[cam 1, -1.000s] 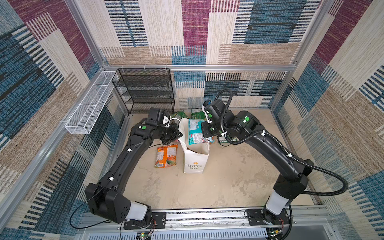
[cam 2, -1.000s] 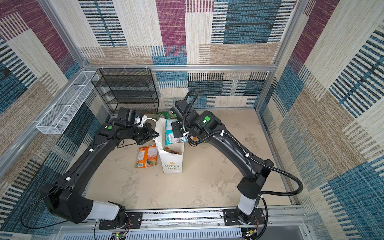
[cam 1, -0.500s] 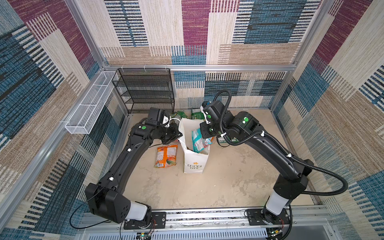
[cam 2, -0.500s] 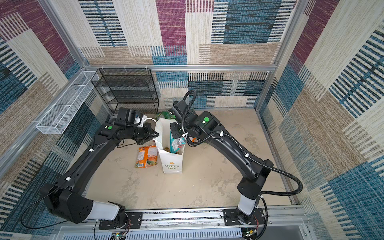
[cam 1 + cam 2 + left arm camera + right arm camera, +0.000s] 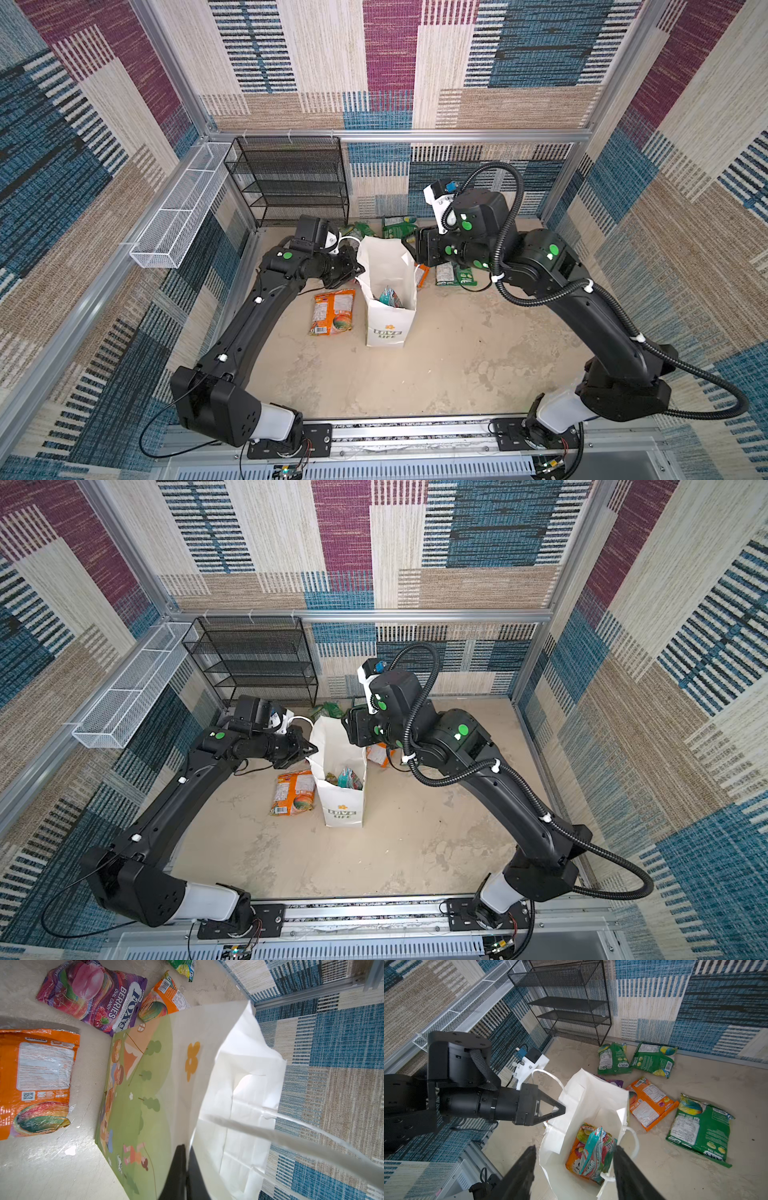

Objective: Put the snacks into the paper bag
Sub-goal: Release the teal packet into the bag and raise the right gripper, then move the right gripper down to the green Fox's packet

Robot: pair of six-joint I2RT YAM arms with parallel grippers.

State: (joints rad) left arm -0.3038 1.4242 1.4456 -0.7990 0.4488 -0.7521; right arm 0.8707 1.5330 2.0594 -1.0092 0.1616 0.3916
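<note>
Paper bag upright mid-worktop, teal packet inside.
Left gripper fingers pinch its 9 o'clock rim; right gripper fingers stand spread above the mouth. Orange packet lies at 8 o'clock, green packets at 12 near the wire shelf; the purple packet shows plainly only in the left wrist view.

black left arm and right arm, green dot stickers, white base links (ribbed conduit on right).
</note>
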